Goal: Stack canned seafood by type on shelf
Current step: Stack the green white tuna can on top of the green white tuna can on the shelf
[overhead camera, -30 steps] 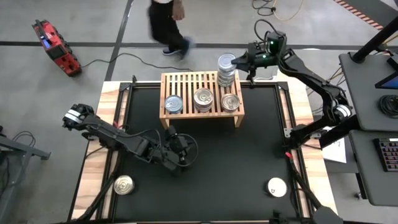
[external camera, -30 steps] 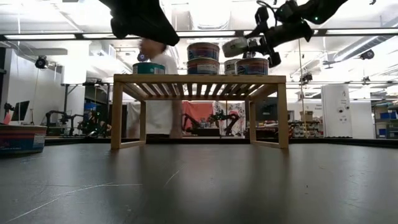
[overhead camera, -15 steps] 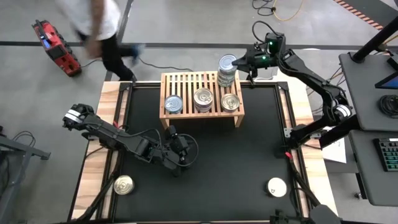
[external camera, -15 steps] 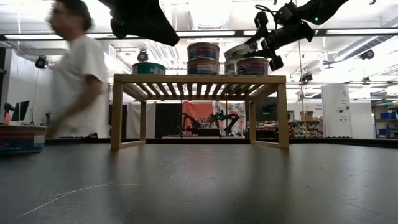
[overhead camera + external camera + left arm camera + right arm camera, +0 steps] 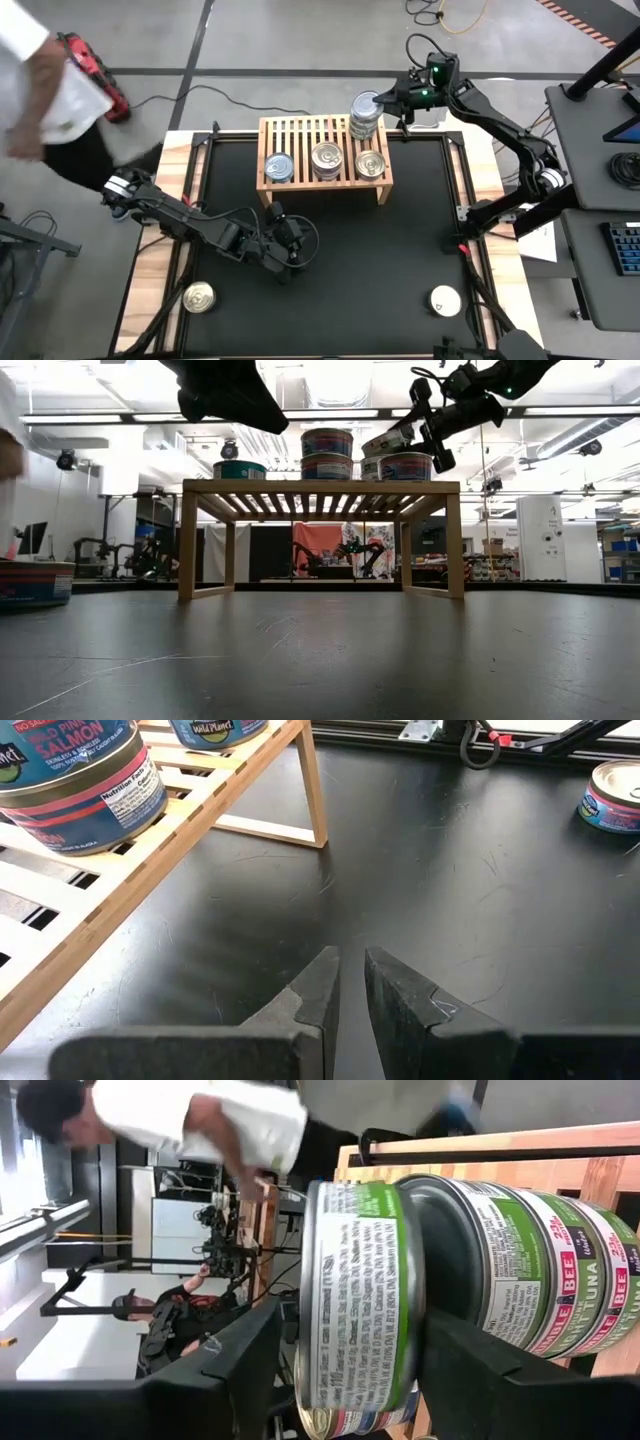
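The light-wood shelf (image 5: 325, 150) stands at the table's far middle. Four cans (image 5: 327, 158) sit in a row on its slats, the middle two stacked, and a stack of green tuna cans (image 5: 364, 122) stands at its far right corner. A further green can (image 5: 360, 1300) lies tilted on top of that stack, between the fingers of my open right gripper (image 5: 386, 100), which reaches in from the right. My left gripper (image 5: 290, 250) hovers shut over the black mat in front of the shelf, holding nothing. Two more cans (image 5: 199, 297) (image 5: 445, 300) sit near the table's front corners. My right gripper comes in about level from the table's right, one finger above the tilted can's lid and one below its base. The lower finger (image 5: 470, 1370) lies against the base's near edge (image 5: 422, 1330). The upper finger (image 5: 240, 1370) stands slightly off the lid. The can's far edge rests on the stack.
A person (image 5: 40, 90) in a white shirt moves past the table's far left corner. A red device (image 5: 95, 75) lies on the floor there. The black mat (image 5: 380, 260) spreads in front of the shelf.
The green can at my right gripper has tipped from nearly level to slanting, its far edge now down on the stack. My right gripper has tipped slightly with it. The person has walked from behind the shelf to the table's left.
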`<state>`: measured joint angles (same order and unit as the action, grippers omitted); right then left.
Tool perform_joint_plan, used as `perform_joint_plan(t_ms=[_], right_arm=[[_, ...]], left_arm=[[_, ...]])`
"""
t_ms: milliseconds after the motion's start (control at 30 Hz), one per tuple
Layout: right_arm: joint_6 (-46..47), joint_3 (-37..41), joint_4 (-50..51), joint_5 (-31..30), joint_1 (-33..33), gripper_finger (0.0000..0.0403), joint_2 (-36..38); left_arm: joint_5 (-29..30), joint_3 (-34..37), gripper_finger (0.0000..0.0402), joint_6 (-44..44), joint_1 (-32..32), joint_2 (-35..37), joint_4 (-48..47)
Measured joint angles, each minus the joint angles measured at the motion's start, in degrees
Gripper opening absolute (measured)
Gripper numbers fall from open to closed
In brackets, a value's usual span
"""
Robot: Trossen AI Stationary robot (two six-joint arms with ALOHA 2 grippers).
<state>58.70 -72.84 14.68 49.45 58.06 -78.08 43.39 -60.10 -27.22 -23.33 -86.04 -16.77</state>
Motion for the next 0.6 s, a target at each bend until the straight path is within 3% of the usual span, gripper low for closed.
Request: perform_joint_plan(t_ms=[600], right_arm=[[-1.3, 0.0, 0.0, -3.2, 0.0, 0.0205, 0.0]], left_arm=[[0.0, 0.0, 0.0036, -0.3, 0.1, 0.0, 0.0]])
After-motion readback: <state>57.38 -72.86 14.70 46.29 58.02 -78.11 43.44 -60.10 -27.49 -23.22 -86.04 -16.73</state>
